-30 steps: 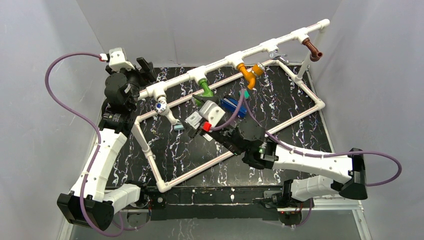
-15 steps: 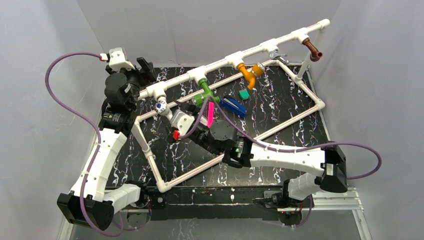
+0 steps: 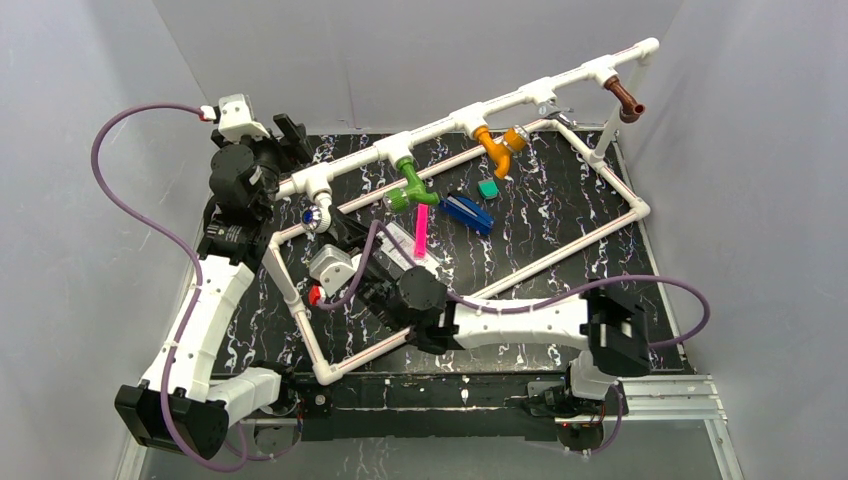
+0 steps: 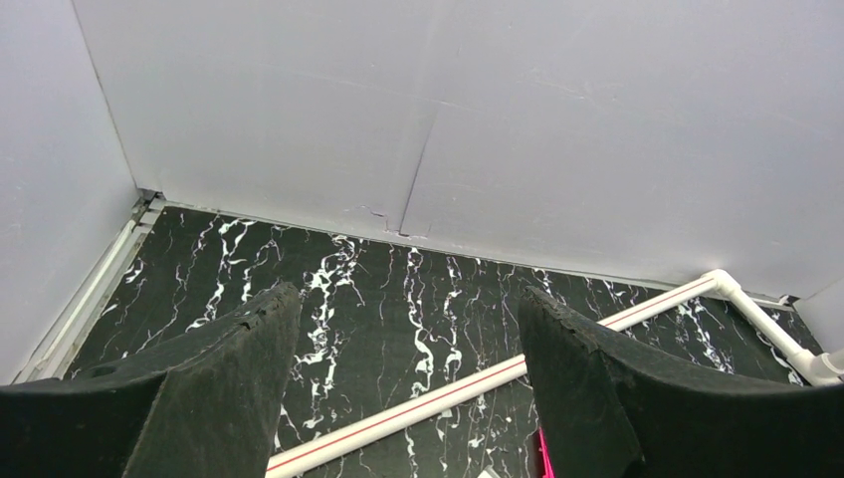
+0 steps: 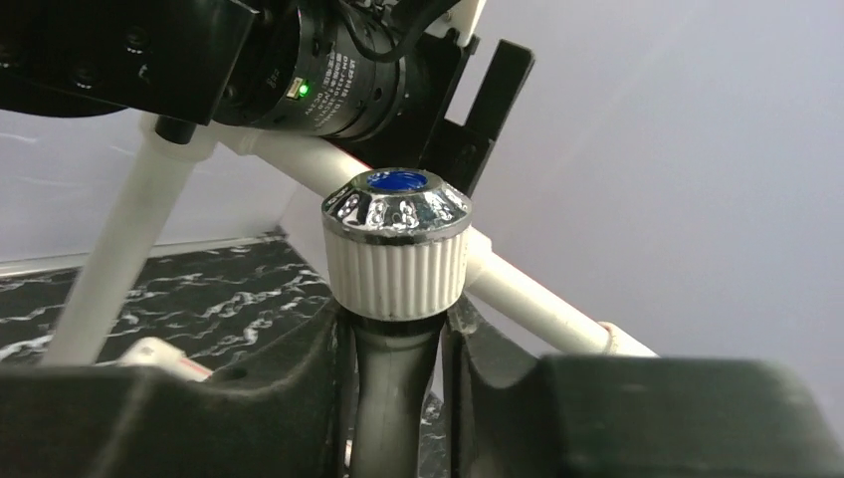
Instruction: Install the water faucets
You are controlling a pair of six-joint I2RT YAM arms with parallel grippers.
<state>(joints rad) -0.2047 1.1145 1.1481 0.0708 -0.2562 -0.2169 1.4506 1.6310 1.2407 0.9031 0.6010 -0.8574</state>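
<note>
Five water faucets hang from the white pipe frame [image 3: 440, 130]: white [image 3: 320, 213], green [image 3: 408, 185], orange [image 3: 497, 148], silver and brown [image 3: 626, 100]. My right gripper [image 3: 333, 228] has reached the white one at the left tee. In the right wrist view its fingers [image 5: 398, 339] press both sides of the neck just under the ribbed white knob [image 5: 398, 249], which has a chrome cap and a blue centre. My left gripper [image 3: 290, 130] hovers behind the frame's left end, and its jaws [image 4: 408, 329] stand wide open with nothing between them.
A pink stick [image 3: 421, 232], a flat blue piece [image 3: 466, 212] and a small green block [image 3: 488, 188] lie on the black marbled table inside the frame's base rectangle [image 3: 300, 320]. The left arm's black motor [image 5: 318, 80] sits close above the white knob. Grey walls enclose the table.
My right arm swung left from beside the green faucet to the white one, and its jaws closed round the neck. The left arm stayed still.
</note>
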